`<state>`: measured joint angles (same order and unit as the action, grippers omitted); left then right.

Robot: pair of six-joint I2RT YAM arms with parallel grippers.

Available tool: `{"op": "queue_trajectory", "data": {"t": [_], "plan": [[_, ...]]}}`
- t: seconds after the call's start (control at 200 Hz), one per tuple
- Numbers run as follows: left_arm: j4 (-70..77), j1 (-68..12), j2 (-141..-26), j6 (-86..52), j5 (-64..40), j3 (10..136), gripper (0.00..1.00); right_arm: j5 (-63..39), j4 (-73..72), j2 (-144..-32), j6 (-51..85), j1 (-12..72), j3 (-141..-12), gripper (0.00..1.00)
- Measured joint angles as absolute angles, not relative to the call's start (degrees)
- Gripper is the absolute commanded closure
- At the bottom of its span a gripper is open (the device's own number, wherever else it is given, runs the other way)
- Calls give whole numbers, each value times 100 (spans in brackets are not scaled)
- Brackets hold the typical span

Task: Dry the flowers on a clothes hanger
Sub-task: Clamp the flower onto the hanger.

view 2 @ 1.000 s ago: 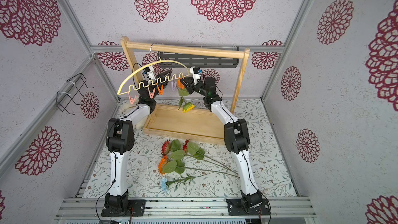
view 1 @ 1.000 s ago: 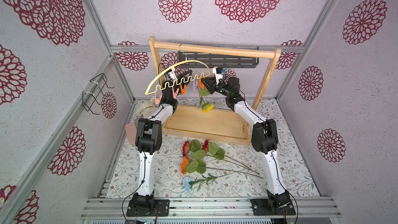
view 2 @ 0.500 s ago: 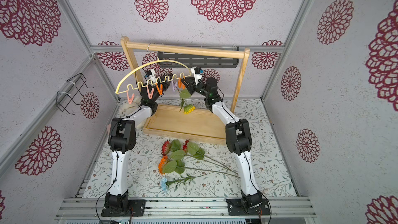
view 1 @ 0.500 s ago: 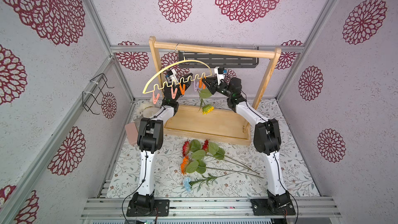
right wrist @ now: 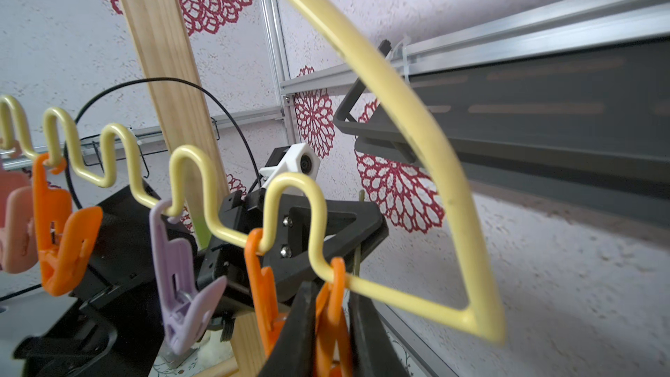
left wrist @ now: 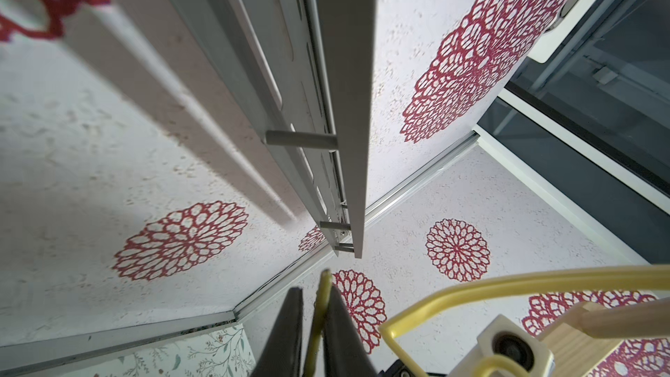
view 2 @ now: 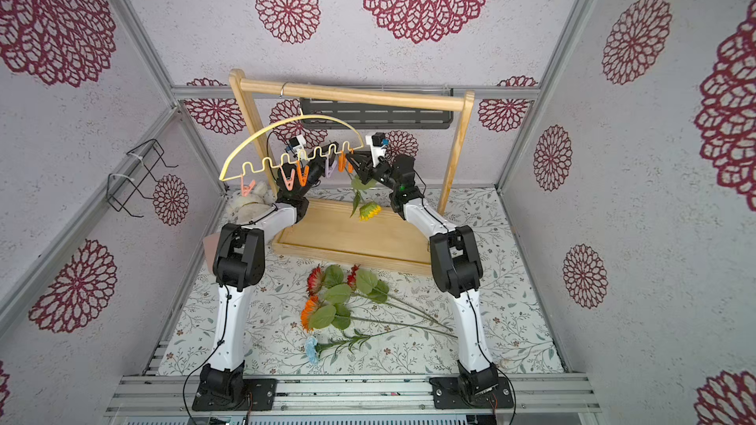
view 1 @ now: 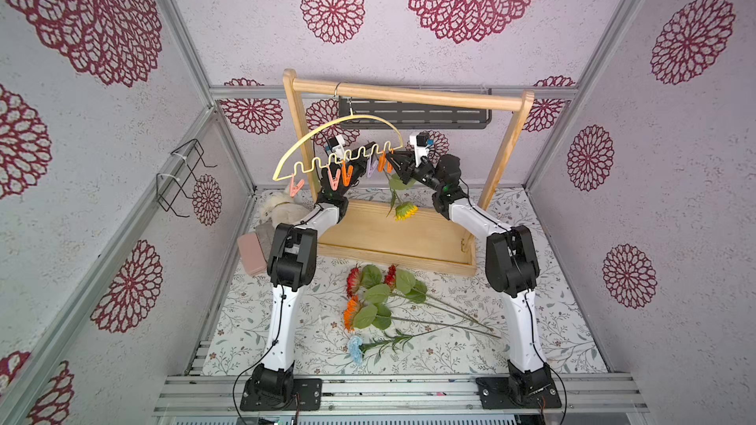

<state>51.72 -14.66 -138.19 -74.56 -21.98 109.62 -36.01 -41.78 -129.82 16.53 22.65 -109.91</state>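
Observation:
The pale yellow clothes hanger (view 1: 339,132) hangs by its hook from the wooden rack's top bar, with pink, orange and lilac clothespins on its wavy bar. My left gripper (left wrist: 314,290) is shut on the olive stem (left wrist: 321,306) of the yellow flower (view 1: 405,211), which dangles head down under the hanger's right end. My right gripper (right wrist: 330,295) is shut on the last orange clothespin (right wrist: 331,313) at that end. The stem runs just behind this pin; whether the pin bites it is hidden. Two red flowers (view 1: 354,280), an orange one (view 1: 349,312) and a light blue one (view 1: 355,347) lie on the table.
The wooden rack (view 1: 409,96) stands on its tray base (view 1: 409,239) at the back. A black shelf (view 1: 413,114) is fixed on the rear wall, and a wire rack (view 1: 180,177) on the left wall. A plush toy (view 1: 278,204) and a pink box (view 1: 251,253) lie at the left.
The hanger and its pins have hardly moved. Both grippers keep their holds and the flowers on the table have not moved.

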Motion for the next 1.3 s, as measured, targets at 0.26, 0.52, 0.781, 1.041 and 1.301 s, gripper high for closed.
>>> {"op": "queue_trajectory", "data": {"t": [0.26,0.52,0.781,1.041,1.301], "plan": [[5402,-1514,-13769,-7669,-2252,10676,84,-3542,-4335,-12825,1540,2265,-10652,81],[5430,-1518,-13555,-7684,-2305,10311,84,-3468,-4554,-12735,1522,2263,-10460,82],[5568,-1562,-13205,-7732,-2320,10020,84,-3468,-4834,-12521,1619,2263,-10044,83],[5686,-1612,-12978,-7634,-2314,9690,84,-3459,-5004,-12204,1619,2257,-9548,82],[5701,-1702,-12975,-7596,-2272,9579,84,-3450,-5183,-12016,1673,2237,-9288,83]]}}
